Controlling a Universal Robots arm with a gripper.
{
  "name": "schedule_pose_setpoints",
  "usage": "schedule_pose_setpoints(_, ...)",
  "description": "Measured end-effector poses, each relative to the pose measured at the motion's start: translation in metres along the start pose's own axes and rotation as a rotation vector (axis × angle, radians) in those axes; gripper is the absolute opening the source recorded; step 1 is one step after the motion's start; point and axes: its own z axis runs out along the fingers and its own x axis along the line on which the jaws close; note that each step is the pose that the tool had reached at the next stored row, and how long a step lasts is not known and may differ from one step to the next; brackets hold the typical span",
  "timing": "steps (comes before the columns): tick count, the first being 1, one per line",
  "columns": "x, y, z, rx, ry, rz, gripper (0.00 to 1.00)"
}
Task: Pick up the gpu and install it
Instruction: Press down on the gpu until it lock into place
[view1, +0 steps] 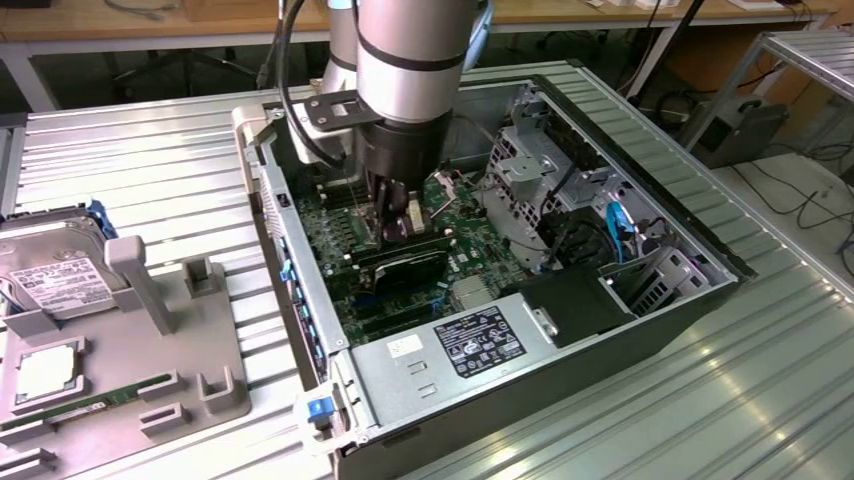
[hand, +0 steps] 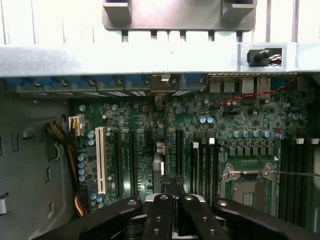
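Observation:
The gpu (view1: 404, 266), a thin black card, stands on edge over the green motherboard (view1: 470, 262) inside the open computer case (view1: 667, 310). My gripper (view1: 399, 226) reaches straight down into the case and is shut on nothing. In the wrist view the gripper (hand: 173, 196) has its black fingers (hand: 159, 217) pressed together. The gpu (hand: 161, 159) runs away from them edge-on, lined up with the black expansion slots. Its far end reaches the bracket openings in the case's rear wall (hand: 161, 82). Whether the card is seated in a slot I cannot tell.
A grey fixture (view1: 127, 340) on the exterior view's left holds a silver hard drive (view1: 54, 280) and a green memory stick (view1: 80, 405). Inside the case are the power supply (view1: 454, 345), a drive cage (view1: 534, 175), a white slot (hand: 101, 160) and the CPU socket (hand: 247, 185).

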Motion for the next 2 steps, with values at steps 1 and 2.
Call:
schedule_pose_setpoints(1,0.0,0.0,0.0,0.0,-0.0004,0.0,0.11)
schedule_pose_setpoints(2,0.0,0.0,0.0,0.0,-0.0008,0.0,0.11)
